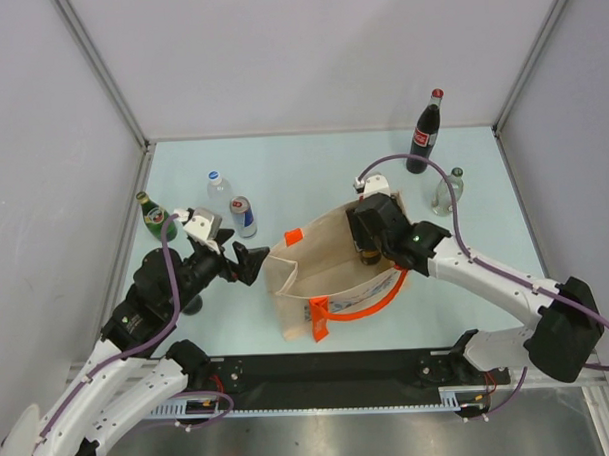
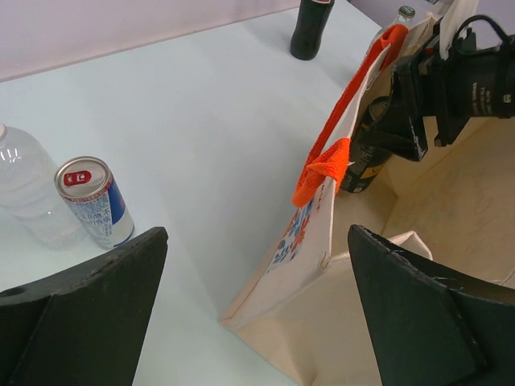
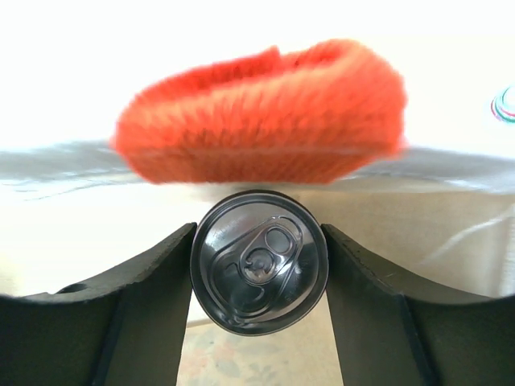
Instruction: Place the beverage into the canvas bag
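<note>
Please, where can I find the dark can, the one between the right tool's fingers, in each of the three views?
Top external: the dark can is right of centre, over the opening of the canvas bag.
Left wrist: upper right, inside the bag.
Right wrist: centre, lid towards the camera, gripped by the right tool.
Shared landmark: the bag's orange handle.

Honestly nothing here is properly legible. The dark bottle (image 1: pixel 422 139) has a red label with whitish writing, too small to read. The blue-and-silver can (image 2: pixel 95 203) has blue lettering, just a blur. Same for the blue print on the canvas bag (image 2: pixel 296 235) and the tiny white writing on the black right tool.
</note>
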`<action>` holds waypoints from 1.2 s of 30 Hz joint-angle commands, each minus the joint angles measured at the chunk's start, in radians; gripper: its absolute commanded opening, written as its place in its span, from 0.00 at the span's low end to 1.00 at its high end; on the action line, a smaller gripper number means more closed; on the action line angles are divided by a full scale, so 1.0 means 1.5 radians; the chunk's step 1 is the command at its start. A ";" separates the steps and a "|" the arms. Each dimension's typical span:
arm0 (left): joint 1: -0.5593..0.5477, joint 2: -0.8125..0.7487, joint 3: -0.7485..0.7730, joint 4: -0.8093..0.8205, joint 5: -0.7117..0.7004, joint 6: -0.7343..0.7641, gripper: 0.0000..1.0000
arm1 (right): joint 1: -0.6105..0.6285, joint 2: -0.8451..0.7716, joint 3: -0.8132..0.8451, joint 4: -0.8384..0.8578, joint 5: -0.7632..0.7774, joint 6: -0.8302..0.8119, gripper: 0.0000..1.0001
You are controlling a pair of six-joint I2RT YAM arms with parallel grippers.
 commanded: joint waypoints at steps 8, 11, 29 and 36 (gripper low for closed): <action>-0.003 0.005 -0.001 0.018 -0.007 0.001 1.00 | -0.005 -0.068 0.097 -0.014 0.019 0.027 0.69; -0.002 0.010 -0.001 0.018 -0.006 0.003 1.00 | -0.005 -0.079 0.112 -0.023 0.007 0.026 0.70; -0.002 0.010 -0.001 0.016 -0.015 0.005 1.00 | -0.020 -0.118 0.239 -0.053 -0.154 0.052 0.69; -0.003 0.014 0.001 0.015 -0.004 0.007 1.00 | -0.088 -0.140 0.265 -0.052 -0.128 0.033 0.68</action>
